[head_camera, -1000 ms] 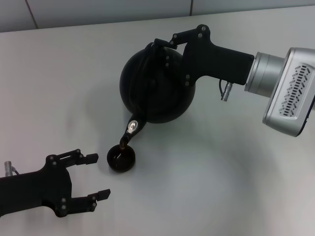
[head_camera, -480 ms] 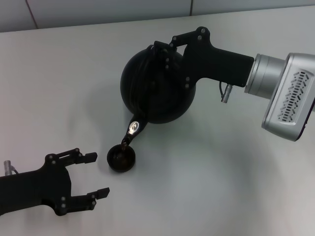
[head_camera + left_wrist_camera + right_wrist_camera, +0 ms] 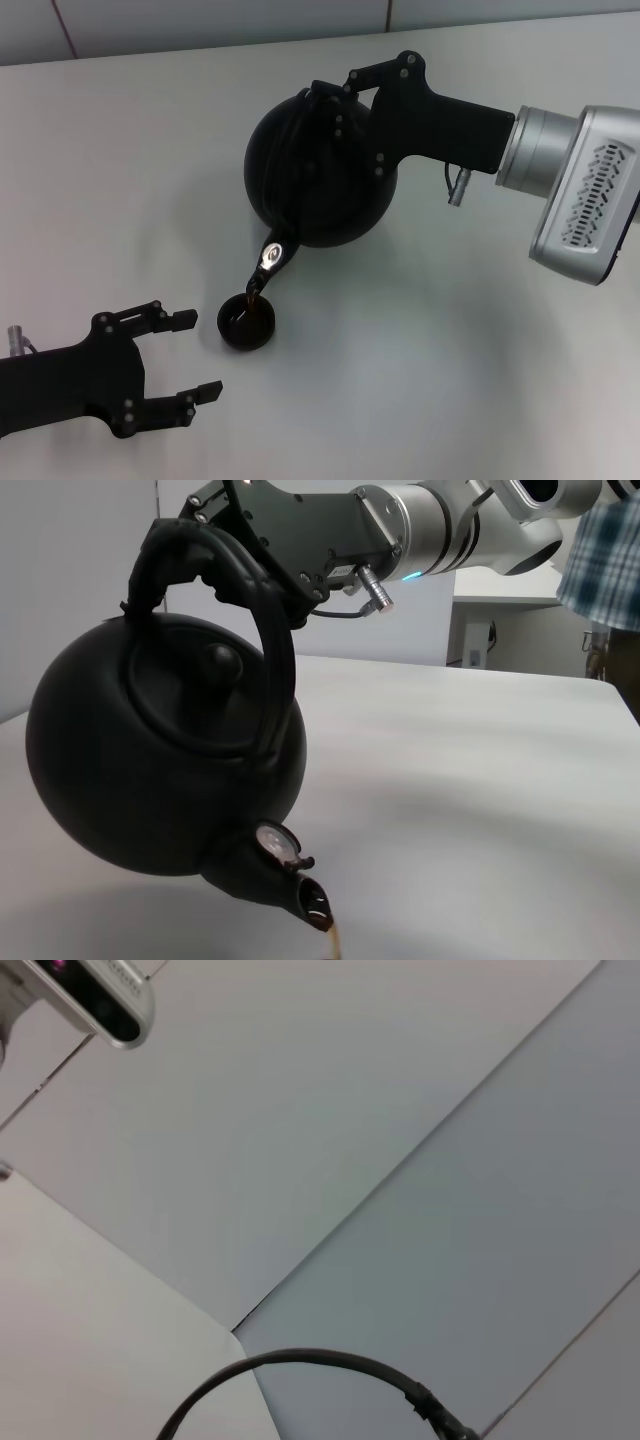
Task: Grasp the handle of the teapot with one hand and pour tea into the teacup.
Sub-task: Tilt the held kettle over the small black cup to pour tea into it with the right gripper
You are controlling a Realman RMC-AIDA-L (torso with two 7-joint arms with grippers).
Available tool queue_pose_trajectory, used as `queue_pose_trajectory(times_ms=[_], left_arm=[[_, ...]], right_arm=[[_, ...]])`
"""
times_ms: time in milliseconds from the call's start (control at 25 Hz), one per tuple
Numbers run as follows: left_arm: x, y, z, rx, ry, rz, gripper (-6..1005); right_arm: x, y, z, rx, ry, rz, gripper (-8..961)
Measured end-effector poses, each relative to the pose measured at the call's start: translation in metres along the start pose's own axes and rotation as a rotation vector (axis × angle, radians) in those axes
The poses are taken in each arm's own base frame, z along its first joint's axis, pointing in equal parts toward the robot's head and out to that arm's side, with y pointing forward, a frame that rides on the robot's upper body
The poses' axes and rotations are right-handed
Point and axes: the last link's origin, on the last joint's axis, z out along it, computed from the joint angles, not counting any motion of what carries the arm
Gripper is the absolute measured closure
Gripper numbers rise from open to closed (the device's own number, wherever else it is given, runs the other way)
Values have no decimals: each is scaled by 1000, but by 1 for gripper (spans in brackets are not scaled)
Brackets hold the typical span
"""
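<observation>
Teacup (image 3: 247,321) on pale tabletop (image 3: 450,380)

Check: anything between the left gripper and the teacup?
No. In the head view, only bare table separates the open left gripper from the teacup.
</observation>
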Motion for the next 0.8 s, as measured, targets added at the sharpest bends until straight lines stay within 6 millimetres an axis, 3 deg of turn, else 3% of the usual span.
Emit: queue_pose_trajectory(times_ms=[800], left_arm=[[1,-1,1,-1,2,4,197]], right_arm=[[-1,2,1,-10,-5,-28,878]])
